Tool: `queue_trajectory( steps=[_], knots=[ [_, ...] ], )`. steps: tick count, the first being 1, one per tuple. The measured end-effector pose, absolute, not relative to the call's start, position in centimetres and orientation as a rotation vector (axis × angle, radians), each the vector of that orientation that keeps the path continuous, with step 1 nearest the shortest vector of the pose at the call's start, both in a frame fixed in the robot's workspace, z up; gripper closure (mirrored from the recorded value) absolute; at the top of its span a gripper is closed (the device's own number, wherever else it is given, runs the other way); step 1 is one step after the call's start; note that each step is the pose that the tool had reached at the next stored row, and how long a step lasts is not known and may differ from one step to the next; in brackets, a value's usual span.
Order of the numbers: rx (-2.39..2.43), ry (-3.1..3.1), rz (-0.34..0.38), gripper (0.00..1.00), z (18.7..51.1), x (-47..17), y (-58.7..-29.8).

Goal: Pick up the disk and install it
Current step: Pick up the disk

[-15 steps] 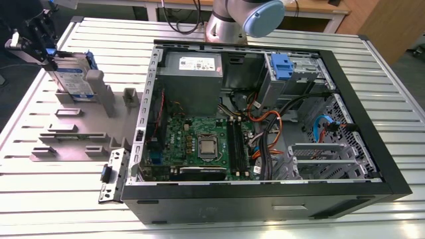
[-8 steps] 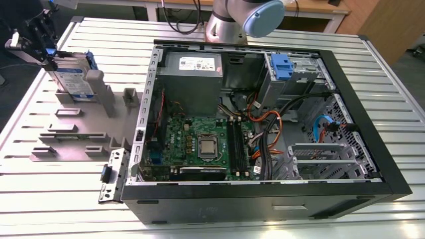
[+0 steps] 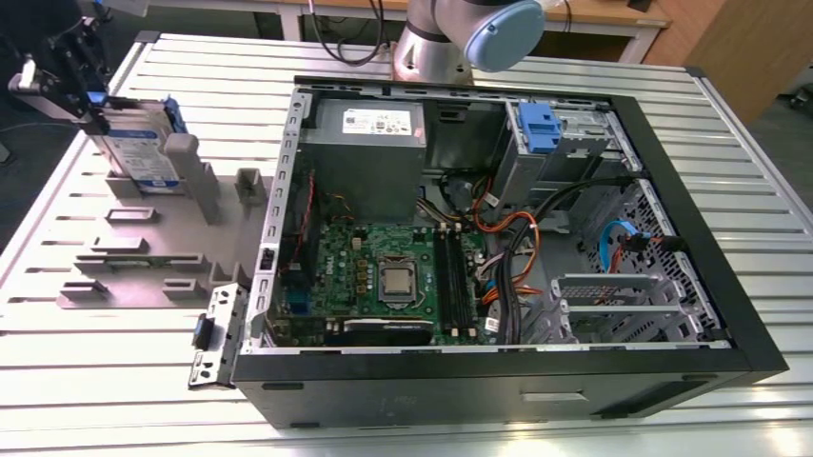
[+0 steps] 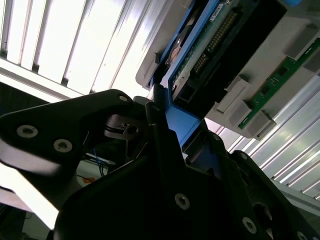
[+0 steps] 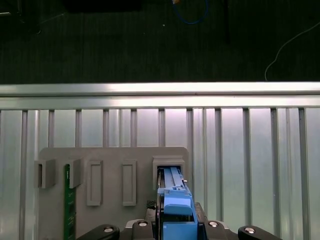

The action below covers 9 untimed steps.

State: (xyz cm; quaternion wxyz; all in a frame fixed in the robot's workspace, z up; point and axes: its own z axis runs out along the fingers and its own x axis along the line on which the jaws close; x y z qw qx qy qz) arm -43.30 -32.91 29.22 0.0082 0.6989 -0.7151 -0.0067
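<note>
Now, one hand (image 3: 87, 100) tight around the one disk (image 3: 137, 148), upright in one grey rack (image 3: 140, 257).

Flat rectangular silver disk (image 3: 137, 148) with a blue-and-white label on its broad face, framed by a blue plastic carrier. Stands on edge, roughly upright, with its lower end seated in a slot of the grey holder (image 3: 166, 238), at the exterior view's left. In the first wrist view, disk (image 5: 172, 200) seen edge-on: a narrow blue carrier rail running down into the holder's slot. In the second wrist view, disk (image 4: 205, 45) seen from its underside: green circuit board and a dark connector row inside the blue frame. Clamped at the carrier's upper end between the fingers of the gripper (image 4: 180, 127).
</note>
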Motion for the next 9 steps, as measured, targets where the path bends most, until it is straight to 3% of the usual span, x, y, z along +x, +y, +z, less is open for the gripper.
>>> queue_trajectory(
  steps=[9],
  knots=[
    [2.182, -2.232, -0.015, 0.64, 29.74, -43.30, -32.91]
  ],
)
